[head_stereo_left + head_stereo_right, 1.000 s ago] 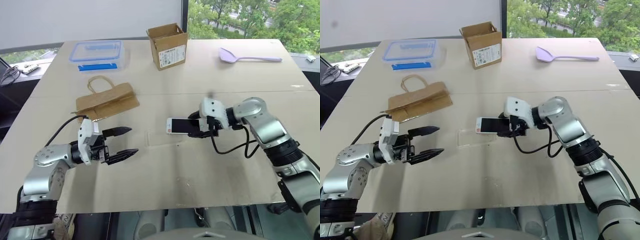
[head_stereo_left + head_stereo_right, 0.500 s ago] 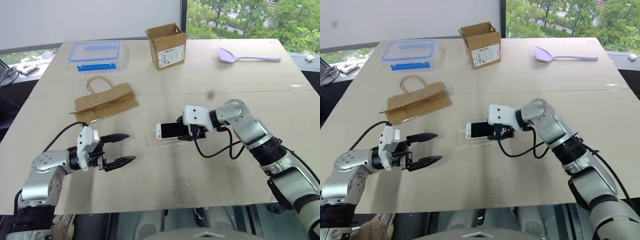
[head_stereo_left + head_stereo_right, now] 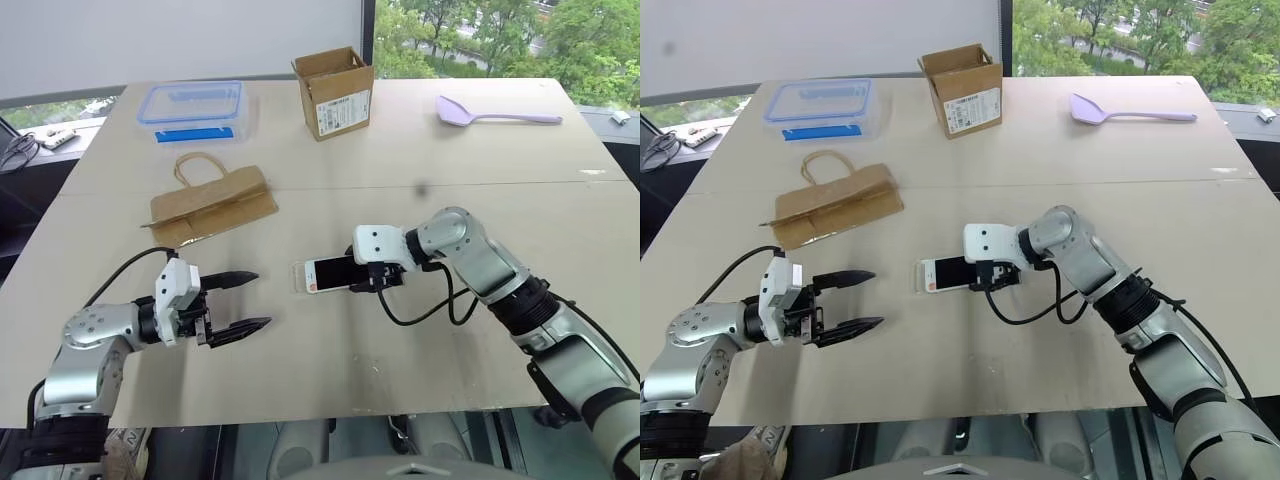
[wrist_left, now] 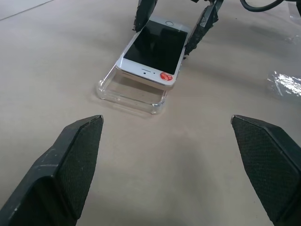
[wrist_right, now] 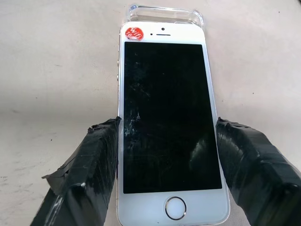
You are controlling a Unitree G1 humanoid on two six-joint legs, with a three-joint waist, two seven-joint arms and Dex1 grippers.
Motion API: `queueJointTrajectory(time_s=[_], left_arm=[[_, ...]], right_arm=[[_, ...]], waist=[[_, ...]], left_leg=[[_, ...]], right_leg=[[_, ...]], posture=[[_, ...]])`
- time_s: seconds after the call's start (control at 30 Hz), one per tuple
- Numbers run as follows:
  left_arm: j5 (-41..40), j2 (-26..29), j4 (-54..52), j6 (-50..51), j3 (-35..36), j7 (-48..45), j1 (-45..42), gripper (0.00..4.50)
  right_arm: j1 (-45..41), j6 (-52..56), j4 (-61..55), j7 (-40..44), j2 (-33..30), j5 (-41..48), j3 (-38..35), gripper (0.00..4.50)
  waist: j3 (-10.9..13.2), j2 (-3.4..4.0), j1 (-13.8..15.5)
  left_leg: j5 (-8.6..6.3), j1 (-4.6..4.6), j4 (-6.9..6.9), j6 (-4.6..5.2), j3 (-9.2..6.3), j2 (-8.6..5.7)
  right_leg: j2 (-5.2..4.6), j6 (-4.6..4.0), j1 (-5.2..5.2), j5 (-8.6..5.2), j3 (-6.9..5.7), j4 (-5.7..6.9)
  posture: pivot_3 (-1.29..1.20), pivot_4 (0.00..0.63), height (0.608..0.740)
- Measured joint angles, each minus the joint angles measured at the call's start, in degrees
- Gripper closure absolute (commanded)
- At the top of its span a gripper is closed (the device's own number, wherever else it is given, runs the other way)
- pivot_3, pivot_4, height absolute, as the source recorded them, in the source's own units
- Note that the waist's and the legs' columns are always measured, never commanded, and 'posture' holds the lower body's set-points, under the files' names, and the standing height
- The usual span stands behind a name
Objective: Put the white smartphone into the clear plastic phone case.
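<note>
Near the middle of the left eye view, the right gripper (image 3: 362, 276) holds the white smartphone (image 3: 328, 273) by its long edges, screen up, over the clear plastic phone case (image 3: 299, 277) lying on the counter (image 3: 420, 330). At lower left the left gripper (image 3: 244, 301) hovers over bare counter, jaws wide apart and holding nothing. A brown paper bag (image 3: 212, 205), a lidded clear box (image 3: 191, 108), a cardboard box (image 3: 334, 92) and a lilac spoon (image 3: 497, 113) sit further up the frame, well apart from the work.

From the left wrist view, the phone's end with the red sticker (image 4: 165, 76) sits raised above the case's near rim, so the phone looks not yet seated.

From the right wrist view, the taped fingers (image 5: 89, 165) clamp the phone's two sides near the home button; only the case's far rim shows at the top of the frame.

Judged from this, the insertion step is under way. The next move seems to call for lowering the phone squarely so its corners meet the case corners, then pressing it in. Most of the case is hidden beneath the phone, and its clear walls are hard to trace, so the alignment cannot be confirmed.
</note>
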Motion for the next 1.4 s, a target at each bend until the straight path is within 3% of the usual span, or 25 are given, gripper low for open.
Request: queueJointTrajectory(time_s=[0.07, 0.1, 0.43, 0.93, 1.4], left_arm=[[0.3, 0.0, 0.3, 0.0, -0.3, 0.0, -0.1, 0.00], [0.5, 0.0, 0.3, 0.0, -0.6, 0.0, -0.2, 0.00], [1.3, 0.0, 0.3, 0.1, -1.9, 0.8, -1.4, 0.00], [12.9, -0.2, 10.9, -4.6, -8.2, 8.4, -11.4, 0.00], [19.2, -6.4, 16.7, -11.2, -12.2, 14.8, -19.8, 0.00]], right_arm=[[0.0, 1.1, -0.3, 0.1, 0.3, 0.5, -0.1, 0.28], [0.0, 1.7, -0.5, 0.0, 0.5, 0.7, -0.2, 0.07], [0.0, 2.3, -2.7, -3.2, 0.9, 2.2, -2.1, 0.07], [3.4, -0.3, -6.1, -5.1, -2.5, 2.1, -3.5, 0.07], [3.4, -2.1, -3.6, -7.7, -1.7, -0.1, -2.8, 0.07]], waist=[[0.0, 0.00, 0.0], [0.0, 0.00, 0.0], [0.0, 0.00, 0.0], [0.0, -0.01, 0.1], [-0.1, 0.11, 0.7]], left_leg=[[0.00, 0.00, 0.00, 0.00, 0.00, 0.00], [0.00, 0.00, 0.00, 0.00, 0.00, 0.00], [0.00, 0.00, 0.01, 0.00, 0.00, 0.00], [0.00, 0.03, 0.07, 0.00, -0.03, -0.10], [0.02, 0.08, 0.57, 0.03, -0.22, -0.24]], right_leg=[[0.00, 0.00, 0.00, 0.00, 0.00, 0.01], [0.00, 0.00, 0.00, 0.00, 0.00, 0.01], [0.01, 0.01, 0.00, 0.01, 0.01, 0.03], [0.06, 0.03, 0.02, 0.02, -0.03, 0.14], [0.03, 0.09, 0.35, 0.14, -0.16, 0.30]], posture=[[0.00, 0.150, 0.740], [0.00, 0.150, 0.740], [0.00, 0.150, 0.740], [0.00, 0.150, 0.740], [0.00, 0.150, 0.740]])
